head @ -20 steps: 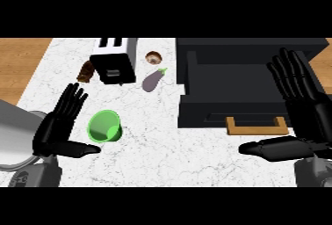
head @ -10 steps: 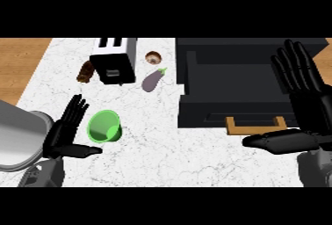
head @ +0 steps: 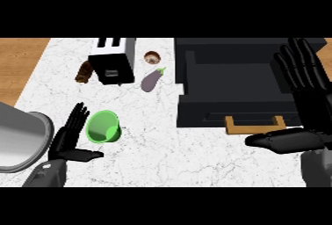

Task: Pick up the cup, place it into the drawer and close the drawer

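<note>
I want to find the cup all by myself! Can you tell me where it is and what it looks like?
Start at the white marble counter and look at its near left part, in front of the black and white toaster. The cup stands there upright, right beside the robot's open left hand. It is the only bright green thing; the eggplant further back is purple.

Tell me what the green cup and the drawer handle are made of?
The green cup looks like smooth plastic: one bright, even colour with a soft sheen, though glazed ceramic is possible. The drawer handle looks like wood, going by its flat tan-brown colour against the matt black drawer.
</note>
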`<state>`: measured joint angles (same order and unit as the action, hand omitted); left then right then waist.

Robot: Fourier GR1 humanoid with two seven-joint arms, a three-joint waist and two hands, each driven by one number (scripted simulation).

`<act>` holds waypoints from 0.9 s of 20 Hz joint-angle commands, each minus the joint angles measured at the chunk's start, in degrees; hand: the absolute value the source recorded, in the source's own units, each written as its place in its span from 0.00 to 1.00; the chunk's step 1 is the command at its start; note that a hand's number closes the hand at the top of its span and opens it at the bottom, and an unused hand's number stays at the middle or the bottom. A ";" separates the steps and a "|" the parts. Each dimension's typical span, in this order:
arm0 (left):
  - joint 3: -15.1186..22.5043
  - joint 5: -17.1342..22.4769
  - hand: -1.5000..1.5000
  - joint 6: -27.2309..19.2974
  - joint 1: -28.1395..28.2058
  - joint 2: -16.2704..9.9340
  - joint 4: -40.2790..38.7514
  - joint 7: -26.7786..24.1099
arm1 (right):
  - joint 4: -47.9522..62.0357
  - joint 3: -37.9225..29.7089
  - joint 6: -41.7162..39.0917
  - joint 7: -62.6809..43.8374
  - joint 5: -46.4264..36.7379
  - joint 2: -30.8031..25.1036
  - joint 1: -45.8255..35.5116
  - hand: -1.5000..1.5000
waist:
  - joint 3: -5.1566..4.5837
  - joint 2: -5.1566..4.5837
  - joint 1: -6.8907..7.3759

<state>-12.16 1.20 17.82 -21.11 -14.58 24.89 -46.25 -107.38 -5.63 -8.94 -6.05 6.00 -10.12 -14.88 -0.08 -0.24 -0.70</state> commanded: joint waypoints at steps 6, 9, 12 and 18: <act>-1.85 -1.79 0.00 -1.24 -7.44 0.18 -14.02 -9.85 | -0.79 -0.02 0.10 -1.65 -0.09 -0.29 -1.35 0.00 | -0.11 -0.28 -0.71; -1.48 -2.34 0.00 -1.83 -7.46 1.63 -14.61 -11.41 | 0.39 0.44 0.19 -2.66 -0.12 -0.25 -3.22 0.00 | -0.15 -0.39 -0.76; -0.95 -3.43 0.00 -0.61 -6.26 -0.39 -15.10 -14.30 | 0.29 -0.47 -0.04 -1.13 0.36 -0.16 -2.19 0.00 | -0.15 -0.44 -0.86; -1.75 -2.86 0.00 0.68 -9.21 0.21 -16.05 -12.15 | 3.04 -1.61 -0.98 -1.63 1.03 -1.56 -4.74 0.00 | -0.16 -0.58 -0.82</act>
<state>-13.55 -1.80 14.34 -28.69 -14.12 9.69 -55.38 -107.40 -6.01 -9.35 -8.10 6.71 -10.57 -17.06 -0.25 -0.69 -1.63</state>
